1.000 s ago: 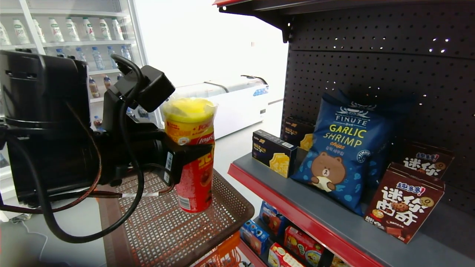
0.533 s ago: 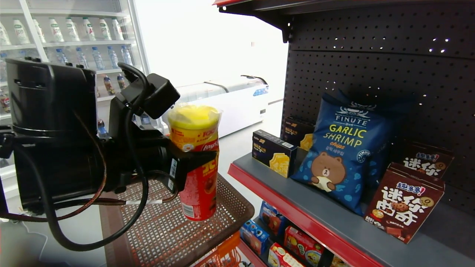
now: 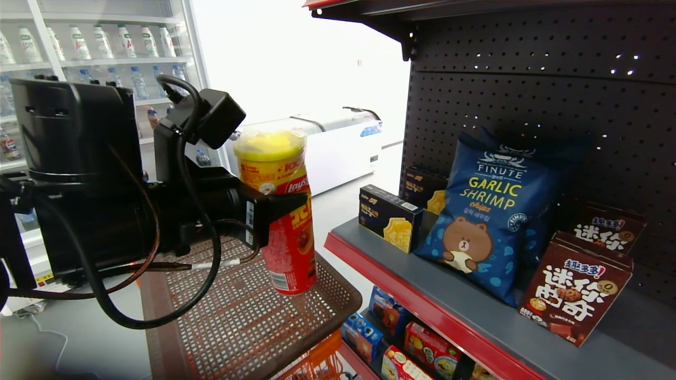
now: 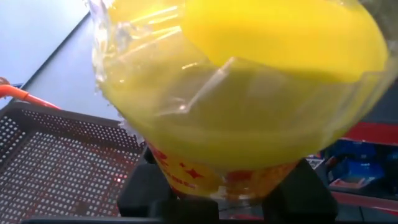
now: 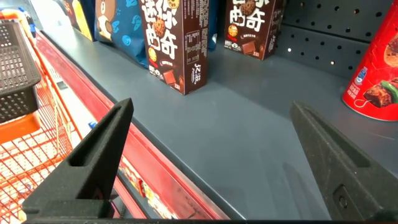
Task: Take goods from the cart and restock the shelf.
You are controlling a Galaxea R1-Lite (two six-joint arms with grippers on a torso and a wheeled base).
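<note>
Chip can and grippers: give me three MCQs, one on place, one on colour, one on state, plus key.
1. Where is the chip can?
A. Standing on the shelf
B. Held in the air over the cart basket
C. Lying in the freezer

2. What colour is the can's lid?
A. Yellow
B. Blue
C. White

3. What state is the right gripper in?
A. Shut on a box
B. Open, holding nothing
C. Shut on nothing

Key:
1 B: the left gripper clamps the can's middle, with the mesh basket below it.
2 A: the lid shows yellow under clear wrap.
3 B: its two fingers stand wide apart over the bare shelf.
</note>
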